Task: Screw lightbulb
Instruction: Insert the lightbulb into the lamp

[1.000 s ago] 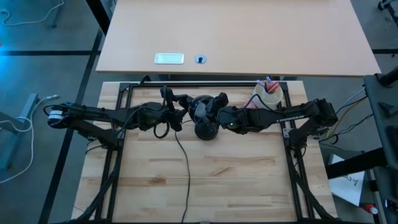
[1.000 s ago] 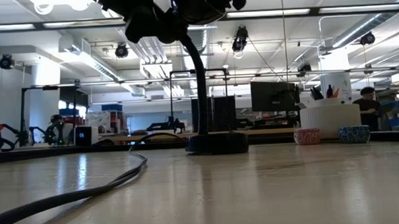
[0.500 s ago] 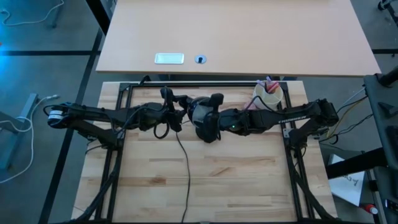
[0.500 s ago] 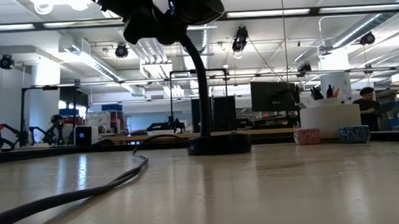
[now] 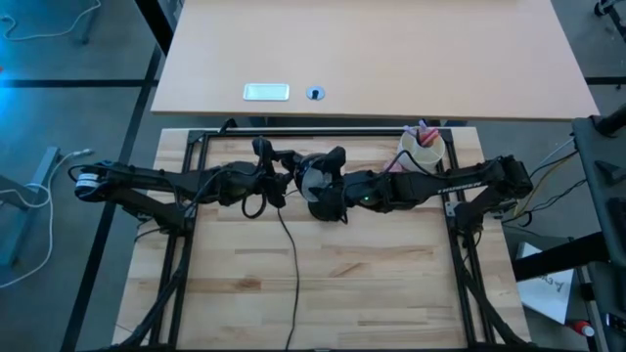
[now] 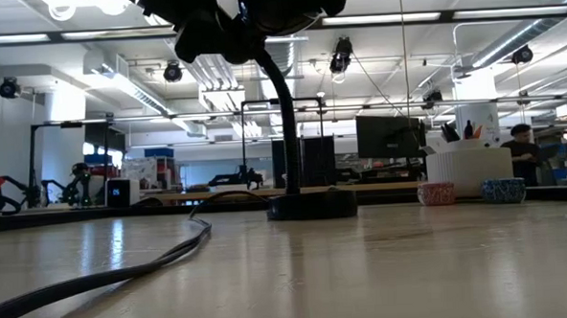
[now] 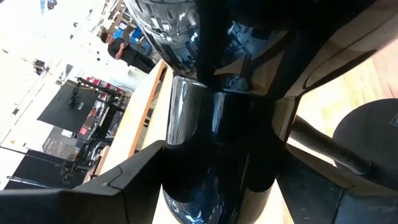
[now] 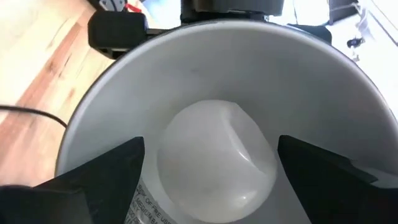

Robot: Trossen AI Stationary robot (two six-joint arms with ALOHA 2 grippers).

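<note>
Right gripper fingers straddle the lightbulb inside the shade; contact cannot be confirmed. Shade label print is cropped, partly readable. Left gripper, at 9 o'clock, clamps the lamp neck.

The lightbulb sits inside the lamp shade.

Likely a robotics lab: ceiling strip lights, monitor.

Both arms meet over the lamp at the table's rear centre; a white cup stands by the right arm
</note>
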